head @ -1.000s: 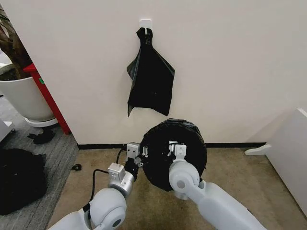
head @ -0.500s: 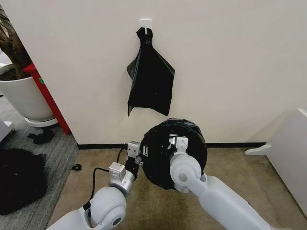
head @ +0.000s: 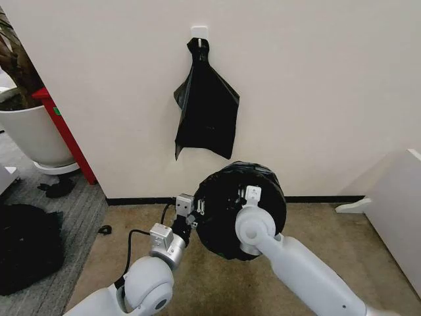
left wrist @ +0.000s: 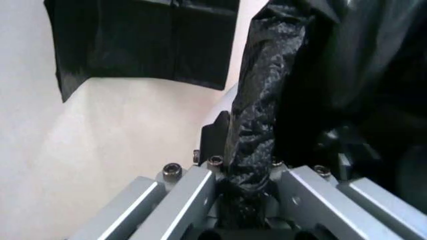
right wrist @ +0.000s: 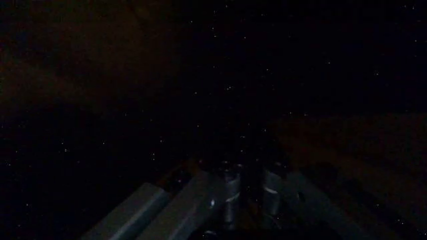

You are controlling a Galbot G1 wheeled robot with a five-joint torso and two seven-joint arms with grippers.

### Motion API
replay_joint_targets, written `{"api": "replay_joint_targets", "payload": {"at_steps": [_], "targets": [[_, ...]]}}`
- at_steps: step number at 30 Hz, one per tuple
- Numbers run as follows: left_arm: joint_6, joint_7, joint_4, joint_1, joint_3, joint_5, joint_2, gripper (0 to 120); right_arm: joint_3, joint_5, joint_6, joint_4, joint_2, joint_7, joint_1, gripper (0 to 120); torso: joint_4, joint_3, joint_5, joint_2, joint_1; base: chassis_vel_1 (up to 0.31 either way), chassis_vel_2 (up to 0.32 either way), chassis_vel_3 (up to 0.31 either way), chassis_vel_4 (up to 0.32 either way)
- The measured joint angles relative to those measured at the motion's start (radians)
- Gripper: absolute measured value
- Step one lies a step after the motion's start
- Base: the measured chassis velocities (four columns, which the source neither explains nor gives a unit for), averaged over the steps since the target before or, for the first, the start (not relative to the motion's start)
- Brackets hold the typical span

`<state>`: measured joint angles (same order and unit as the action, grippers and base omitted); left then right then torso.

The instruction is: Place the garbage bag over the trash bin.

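Note:
The black glossy garbage bag [head: 220, 224] hangs open low by the wall, its round mouth facing up, and the trash bin is hidden beneath it. My left gripper [head: 197, 209] is at the mouth's left edge, shut on a twisted fold of the garbage bag [left wrist: 260, 100] that runs up from between its fingers [left wrist: 190, 192]. My right gripper [head: 250, 192] is down inside the bag's open mouth. In the right wrist view that gripper [right wrist: 250, 187] faces dark plastic, its fingers close together on the film.
A second black bag [head: 207, 108] hangs from a white wall hook [head: 199, 31] above. A large white plant pot [head: 36, 135] and a red post [head: 66, 135] stand at the left, with a dark heap [head: 26, 247] on the carpet. A white panel [head: 401, 210] stands at the right.
My right gripper has moved slightly right inside the bag's open mouth. The left gripper has kept its hold at the left edge.

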<state>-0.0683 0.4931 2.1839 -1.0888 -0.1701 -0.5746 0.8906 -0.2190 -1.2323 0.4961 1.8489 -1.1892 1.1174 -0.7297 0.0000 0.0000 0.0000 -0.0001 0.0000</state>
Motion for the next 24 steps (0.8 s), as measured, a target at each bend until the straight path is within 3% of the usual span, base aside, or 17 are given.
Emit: {"api": "replay_joint_targets", "payload": {"at_steps": [8,17,24], "targets": [[0.007,-0.01,0.017,-0.019,0.001,0.008,-0.003,0,0.0,-0.008,-0.005,-0.046,-0.023,0.014,0.027,0,0.0001,0.0,0.0,0.0,0.0,0.0,0.0,0.0,0.0],[-0.001,0.019,-0.007,0.002,0.016,-0.013,0.007,0,-0.036,-0.012,-0.006,0.087,0.013,0.018,-0.002,0,-0.0002,0.0,0.0,0.0,0.0,0.0,0.0,0.0,0.0],[-0.005,0.01,0.001,-0.007,0.002,-0.003,0.001,0,-0.033,0.004,-0.005,0.062,-0.001,-0.005,0.021,0,0.0,0.0,0.0001,0.0,0.0,0.0,0.0,0.0,0.0]]}}
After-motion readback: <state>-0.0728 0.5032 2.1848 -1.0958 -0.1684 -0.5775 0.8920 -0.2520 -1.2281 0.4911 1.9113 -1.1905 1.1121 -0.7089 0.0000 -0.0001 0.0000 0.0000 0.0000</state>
